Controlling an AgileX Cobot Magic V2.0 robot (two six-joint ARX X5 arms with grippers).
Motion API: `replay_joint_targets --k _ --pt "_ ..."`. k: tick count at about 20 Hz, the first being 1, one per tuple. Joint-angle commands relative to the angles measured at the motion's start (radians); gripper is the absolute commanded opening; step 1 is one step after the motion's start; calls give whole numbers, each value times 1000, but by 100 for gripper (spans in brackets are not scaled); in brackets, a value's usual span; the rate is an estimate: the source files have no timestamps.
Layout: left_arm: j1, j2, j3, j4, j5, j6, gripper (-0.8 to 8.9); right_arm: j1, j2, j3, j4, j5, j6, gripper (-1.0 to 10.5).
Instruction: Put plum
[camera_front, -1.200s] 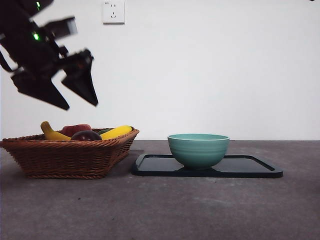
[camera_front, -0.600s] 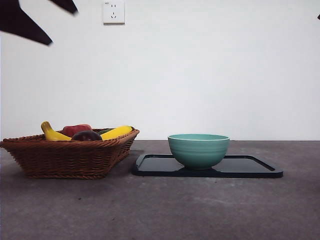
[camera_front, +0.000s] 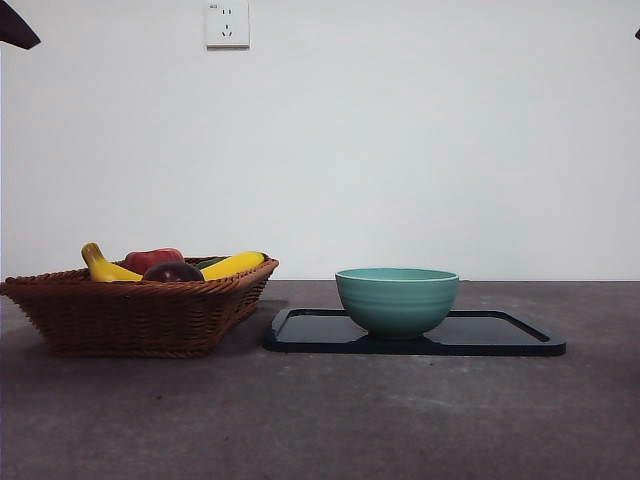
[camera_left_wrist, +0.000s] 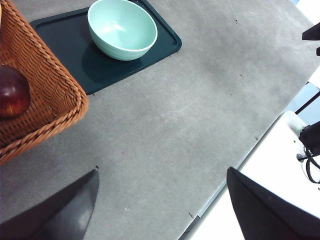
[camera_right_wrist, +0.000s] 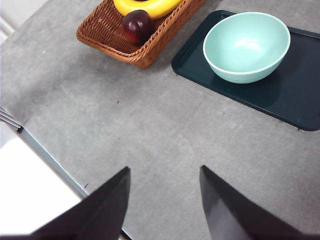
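Grey tabletop (camera_front: 330, 420), white wall behind. Left end effector (camera_left_wrist: 160, 200) spread apart, nothing gripped; plum (camera_front: 173, 272) lies in wicker basket (camera_front: 140, 315), well clear of it. Teal bowl (camera_front: 397, 300) on dark tray (camera_front: 500, 335). Right end effector (camera_right_wrist: 165, 200) likewise parted, high above.

Front view looks level; both wrist views overlook the bowl (camera_front: 397, 300).
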Motion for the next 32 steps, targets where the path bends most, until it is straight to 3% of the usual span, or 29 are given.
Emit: replay_joint_targets --k 1,8,14,25,32 --pt "-4 6 19 4 6 5 405 5 6 6 9 3 21 222" --pt "-4 6 19 4 6 5 405 5 7 6 11 10 90 222" --pt "-4 6 19 4 6 5 405 -3 80 24 111 111 202 229" --pt "-4 6 19 1 6 10 405 -148 680 338 161 135 95 279" --pt "-4 6 19 1 6 25 405 -159 986 470 217 143 63 279"
